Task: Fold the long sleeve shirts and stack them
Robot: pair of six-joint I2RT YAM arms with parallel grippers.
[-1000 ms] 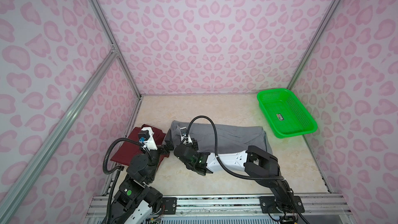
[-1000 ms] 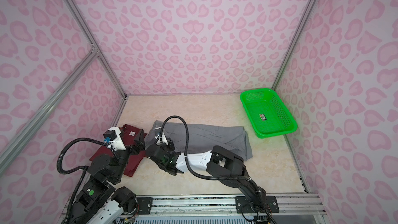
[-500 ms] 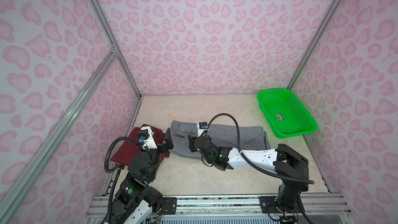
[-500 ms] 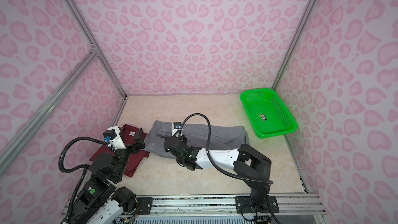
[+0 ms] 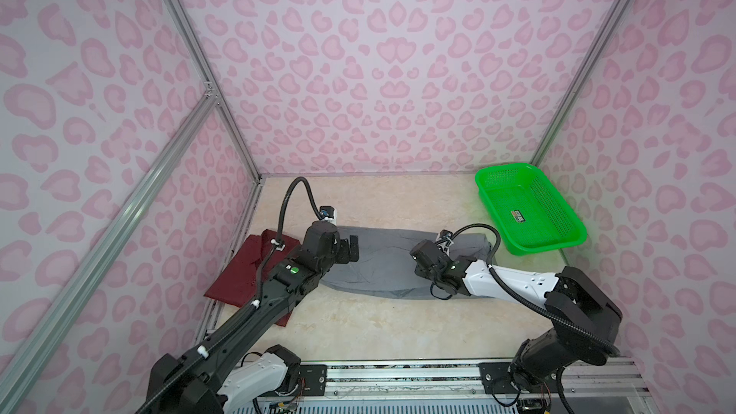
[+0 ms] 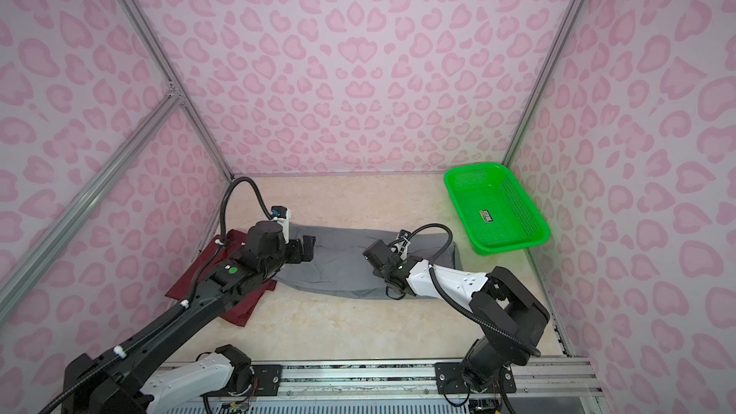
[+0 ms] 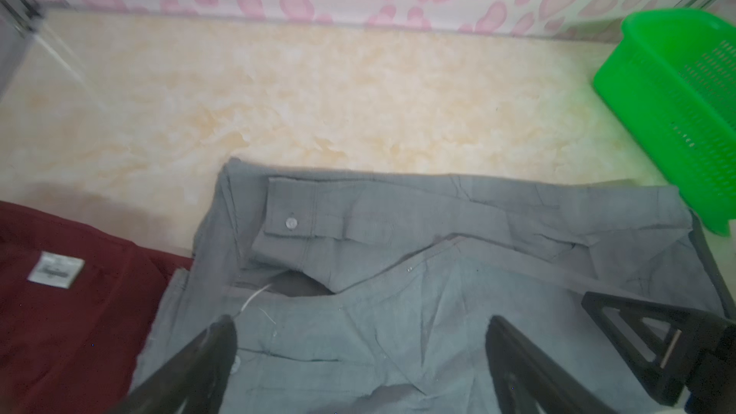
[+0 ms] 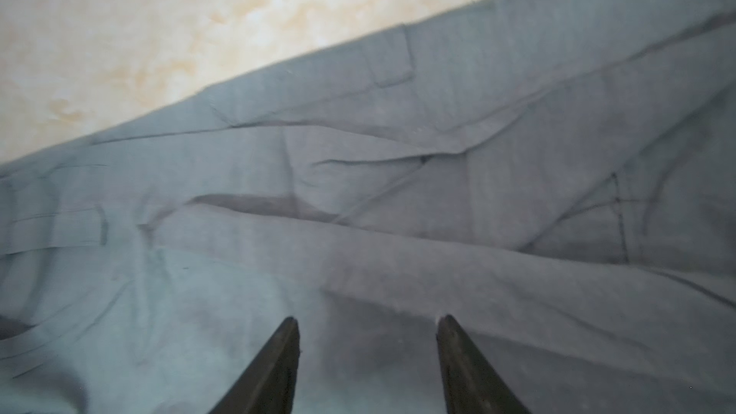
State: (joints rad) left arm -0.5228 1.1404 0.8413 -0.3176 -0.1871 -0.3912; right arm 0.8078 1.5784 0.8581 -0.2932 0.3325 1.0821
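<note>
Right arm's swung across, so the plain grey button-up cloth shirt now lies under my wide-open left gripper and half-open right gripper, both empty, and I'd pinch matching edges evenly.

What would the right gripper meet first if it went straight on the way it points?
The grey shirt: the right gripper, jaws apart, points low across it, so the raised fold just ahead of its tips likely comes first. Height above the cloth is unclear.

Neck label on maroon shirt and sticker in green basket: both illegible
</note>
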